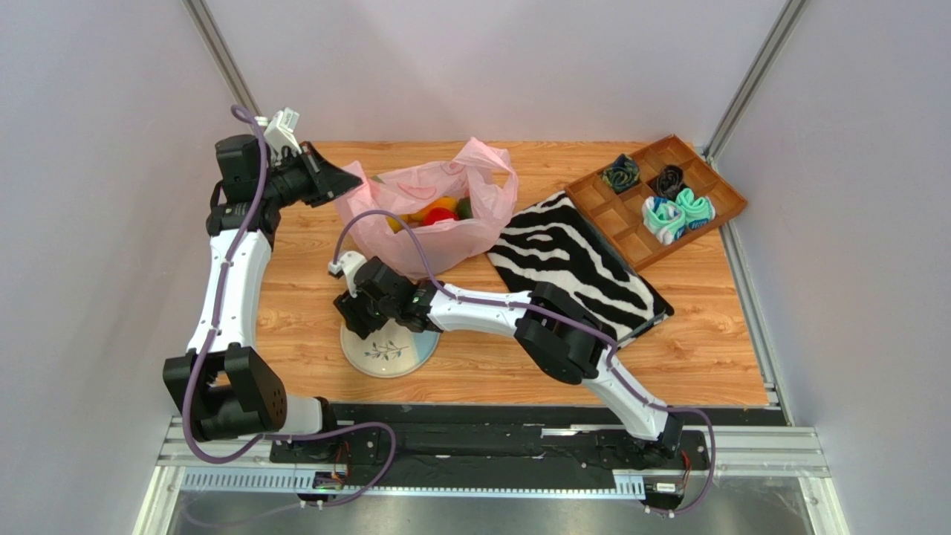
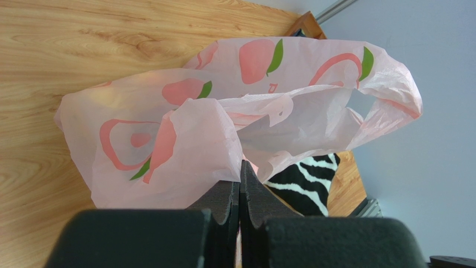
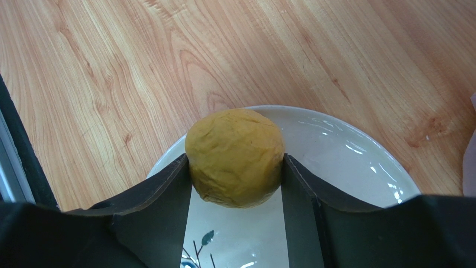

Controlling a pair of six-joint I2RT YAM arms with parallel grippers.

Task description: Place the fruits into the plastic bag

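**A:** What could go wrong from here?

**B:** The right gripper [image 3: 236, 167] has its fingers pressed against both sides of the mango [image 3: 234, 145]. The mango sits on the white plate [image 3: 357, 145], near the front of the table [image 1: 301, 312]. It's round, so I'd guess a hold this close to the fingertips could let it roll out on the lift.

**A:** And the bag [image 2: 167, 139]?

**B:** The left gripper [image 2: 240, 170] is clamped together on a fold of its edge, holding the mouth up. The thin, crinkly film could slip free or sag shut, and then the mango would land outside.

**A:** How does the mango look?

**B:** Dull orange-yellow, faintly creased and nearly round. In the bag, a red fruit [image 1: 441, 215] shows beside something yellow.
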